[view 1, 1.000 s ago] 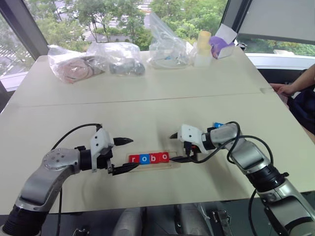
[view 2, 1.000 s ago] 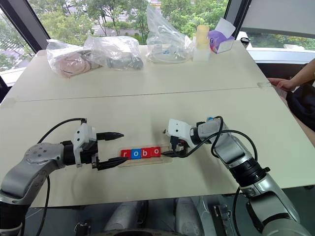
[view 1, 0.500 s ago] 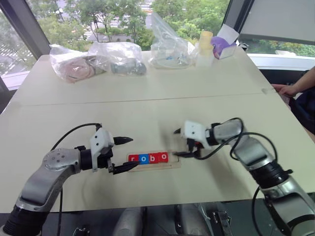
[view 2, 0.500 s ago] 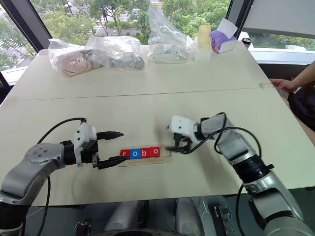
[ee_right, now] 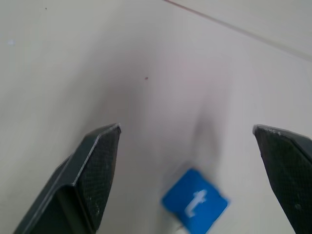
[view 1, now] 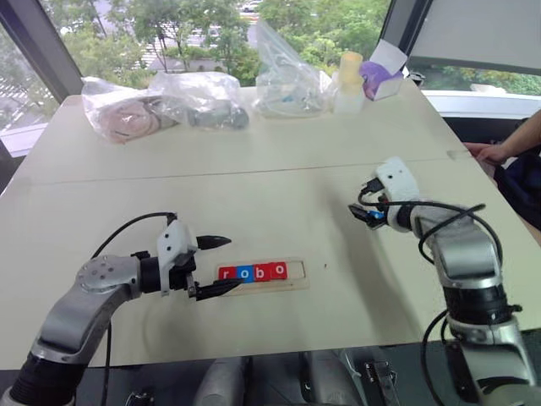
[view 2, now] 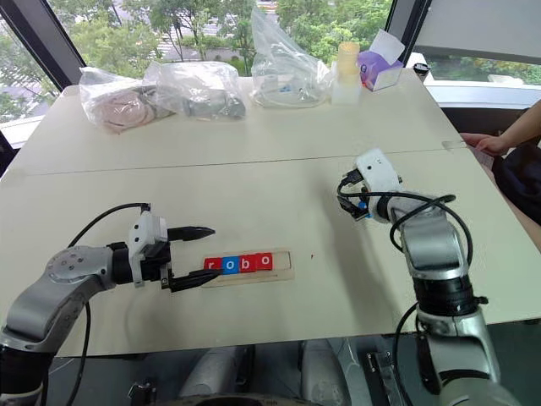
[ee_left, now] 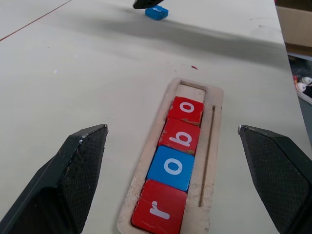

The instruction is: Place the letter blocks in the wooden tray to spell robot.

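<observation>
A: Pale wood tray point(view 1: 264, 275) is sitting low centre of the head view on the tabletop point(view 1: 254, 194). Four letter blocks are lying in its groove: red r point(ee_left: 159, 213), blue o point(ee_left: 171, 167), red b point(ee_left: 180, 137), red o point(ee_left: 187, 109). Slot past the last o is showing bare wood.

B: Fifth block?

A: Blue t point(ee_right: 195, 202) is lying flat on the tabletop, well apart from the tray, in the right-middle of the head view under the right gripper point(view 1: 365, 208). In the left wrist view it is showing at the top edge point(ee_left: 156, 12), with a black fingertip point(ee_left: 148, 4) hanging just above it.

B: Jaws?

A: Right jaws are standing spread wide, holding nothing; the t is lying between the two fingers in the right wrist view, touching neither. Left gripper point(view 1: 213, 266) is sitting lower left, just beside the tray's r end, jaws released wide and empty, straddling that end without touching it.

B: Anything else?

A: Clear plastic bags point(view 1: 199, 97) are lying along the upper edge of the tabletop, a pale bottle point(view 1: 348, 83) and a purple box point(view 1: 379, 78) beside them at upper right. A person's hand point(view 1: 483, 153) is resting at the right edge.
</observation>
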